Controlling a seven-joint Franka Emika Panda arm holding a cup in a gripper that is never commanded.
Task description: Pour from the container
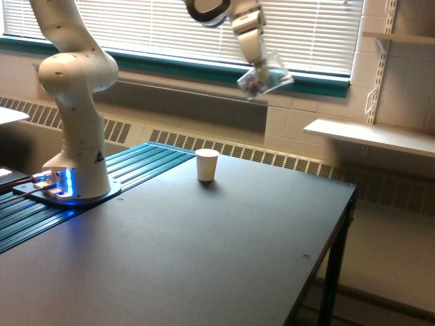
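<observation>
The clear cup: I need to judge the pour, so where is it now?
In the exterior view, the clear cup hangs tilted in the gripper, high in front of the blinds, above and right of the white paper cup.

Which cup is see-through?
The clear cup held tilted in the gripper, dark red pieces inside. The white cup on the table is opaque.

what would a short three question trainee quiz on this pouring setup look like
1. True or false: the clear cup stands upright on the table.
2. Where is the white paper cup relative to the clear cup? A) below it, toward the exterior view's left B) stacked inside it C) on the wall shelf
3. Fill in: the gripper holds the clear cup in the ____, tilted.

Key: 1 false; 2 A; 3 air
</observation>
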